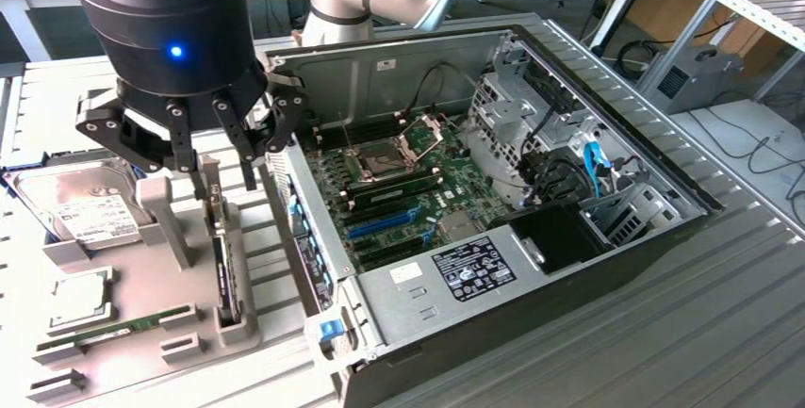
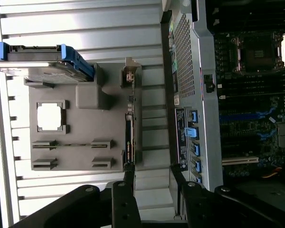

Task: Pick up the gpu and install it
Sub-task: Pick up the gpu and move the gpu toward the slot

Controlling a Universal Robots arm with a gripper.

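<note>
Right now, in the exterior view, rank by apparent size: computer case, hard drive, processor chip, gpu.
1. computer case, largest
2. hard drive
3. processor chip, smallest
The gpu shows edge-on as a long thin strip, so its place is unsure.

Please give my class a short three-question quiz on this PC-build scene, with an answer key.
1. True or false: the gpu is already seated in the computer case.
2. The tool is: A) open, above the grey holder; B) shut on the gpu; C) inside the case.
3. Fill in: the gpu stands on ____ in the holder.
Key: 1 false; 2 A; 3 edge.
</note>
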